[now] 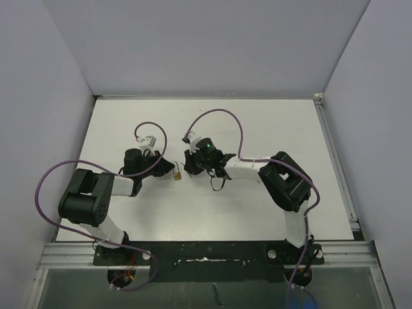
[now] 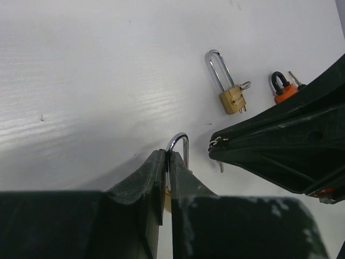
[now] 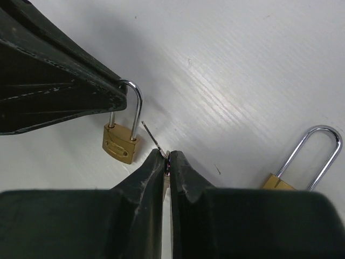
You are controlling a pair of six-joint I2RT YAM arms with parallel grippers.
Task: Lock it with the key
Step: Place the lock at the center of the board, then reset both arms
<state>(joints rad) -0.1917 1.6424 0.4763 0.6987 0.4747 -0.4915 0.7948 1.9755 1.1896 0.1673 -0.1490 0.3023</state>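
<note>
My left gripper [image 2: 168, 154] is shut on the steel shackle of a small brass padlock [image 3: 119, 143], whose shackle top [image 2: 180, 141] pokes out between the fingers. In the top view the padlock [image 1: 176, 174] sits between both grippers at mid-table. My right gripper [image 3: 166, 155] is shut on a thin silver key [image 3: 152, 137]. The key's blade points up and left, with its tip just beside the padlock's shackle leg and not in the body. The keyhole is not visible. In the top view my left gripper [image 1: 166, 168] and right gripper [image 1: 188, 166] nearly touch.
A second brass padlock with a long shackle [image 2: 229, 91] lies on the white table, also in the right wrist view [image 3: 302, 167]. An orange padlock [image 2: 281, 89] lies beside it. The right gripper's dark body [image 2: 280, 151] crowds the left wrist view. Grey walls enclose the table [image 1: 257, 129].
</note>
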